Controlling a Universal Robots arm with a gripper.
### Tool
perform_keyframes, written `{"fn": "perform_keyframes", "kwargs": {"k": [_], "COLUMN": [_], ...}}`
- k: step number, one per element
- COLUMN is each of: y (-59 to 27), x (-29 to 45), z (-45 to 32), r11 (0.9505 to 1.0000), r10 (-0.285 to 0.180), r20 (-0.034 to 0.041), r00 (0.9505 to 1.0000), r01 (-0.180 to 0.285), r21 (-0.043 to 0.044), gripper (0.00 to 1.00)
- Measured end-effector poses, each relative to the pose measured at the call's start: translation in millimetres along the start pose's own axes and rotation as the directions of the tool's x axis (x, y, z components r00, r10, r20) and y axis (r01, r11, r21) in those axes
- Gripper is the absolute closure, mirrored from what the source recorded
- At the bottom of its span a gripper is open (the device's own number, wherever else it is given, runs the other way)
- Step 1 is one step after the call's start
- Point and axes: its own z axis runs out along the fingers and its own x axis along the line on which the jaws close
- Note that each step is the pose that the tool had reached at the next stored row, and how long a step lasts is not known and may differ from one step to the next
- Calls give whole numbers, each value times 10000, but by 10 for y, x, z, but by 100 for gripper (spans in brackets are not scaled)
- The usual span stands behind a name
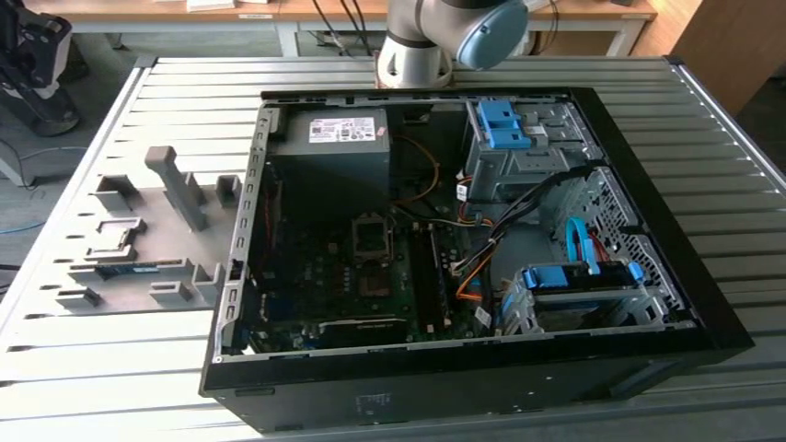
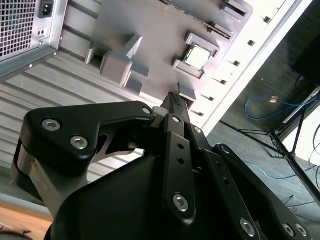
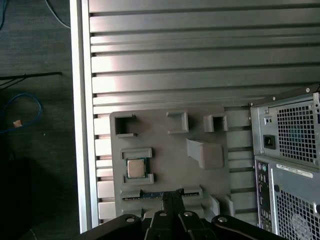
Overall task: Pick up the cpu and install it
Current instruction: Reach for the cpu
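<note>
The jaws were pressed together, holding nothing. The little silver chip (image 3: 135, 168) lay nearby in the grey tray (image 3: 167, 152) on the desk (image 3: 200, 50).

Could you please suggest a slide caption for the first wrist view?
Gripper poised over the grey parts tray, cpu seated in its holder, computer case alongside.

In the first wrist view the jaws hide the middle of the memory stick (image 3: 144, 196); the computer case (image 3: 290, 150) runs off the edge.
</note>
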Motion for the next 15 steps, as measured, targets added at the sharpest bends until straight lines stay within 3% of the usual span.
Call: {"fn": "perform_keyframes", "kwargs": {"k": [6,15], "y": [-1,-5], "x": [9,37], "z": [88,127], "r11": [10000,10000], "r10": [0,0], "r20": [-3,-4], "r00": [10000,10000], "r01": [0,0], "r21": [3,3], "gripper": [90,90]}}
